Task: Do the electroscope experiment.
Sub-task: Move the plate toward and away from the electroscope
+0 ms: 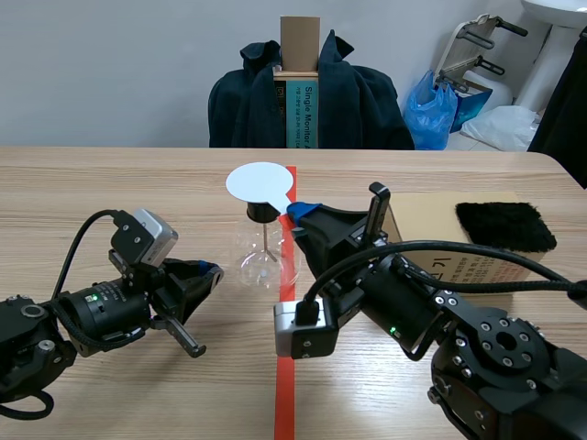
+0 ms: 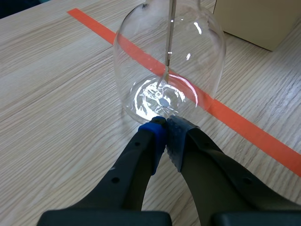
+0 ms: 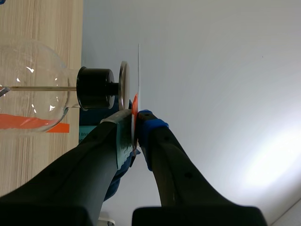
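At 8 o'clock of the one electroscope (image 1: 264,255), mid-table: left gripper (image 2: 165,123), clenched on nothing, tips at the glass foot. Thin glass, light, slippery, breakable; best steadied low, never squeezed. Over its top, one white disc (image 1: 260,183), stiff and thin, not quite touching; pinched at 4 o'clock by right gripper (image 3: 135,116). At 3 o'clock, one fur pad (image 1: 504,226) atop one box (image 1: 426,213).
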Controlling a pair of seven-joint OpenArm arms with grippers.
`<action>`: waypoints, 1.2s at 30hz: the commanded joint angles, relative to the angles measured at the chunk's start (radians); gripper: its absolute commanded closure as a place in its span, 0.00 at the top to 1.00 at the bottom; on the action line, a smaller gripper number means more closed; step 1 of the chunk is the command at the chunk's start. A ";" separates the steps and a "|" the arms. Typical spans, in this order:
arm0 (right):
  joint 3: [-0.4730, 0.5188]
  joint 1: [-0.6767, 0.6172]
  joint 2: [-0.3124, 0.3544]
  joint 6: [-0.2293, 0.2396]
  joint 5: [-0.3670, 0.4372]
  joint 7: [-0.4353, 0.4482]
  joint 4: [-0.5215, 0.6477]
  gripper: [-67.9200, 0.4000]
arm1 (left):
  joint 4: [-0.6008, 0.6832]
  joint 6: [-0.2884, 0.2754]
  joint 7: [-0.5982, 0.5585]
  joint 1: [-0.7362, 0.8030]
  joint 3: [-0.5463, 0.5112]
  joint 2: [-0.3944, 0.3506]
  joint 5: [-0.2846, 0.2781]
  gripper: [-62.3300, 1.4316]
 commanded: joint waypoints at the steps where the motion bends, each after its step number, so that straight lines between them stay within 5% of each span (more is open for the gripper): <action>1: 0.004 0.015 0.013 -0.011 0.004 0.005 0.016 0.02 | 0.016 0.001 -0.010 -0.013 -0.002 0.000 -0.009 0.07; 12: 0.004 0.015 0.013 -0.011 0.005 -0.061 0.016 0.02 | 0.016 0.001 -0.010 -0.013 -0.002 0.000 -0.009 0.07; 36: 0.005 0.015 0.013 -0.038 0.035 -0.586 0.019 0.02 | 0.016 0.000 -0.013 -0.014 -0.003 -0.009 -0.009 0.07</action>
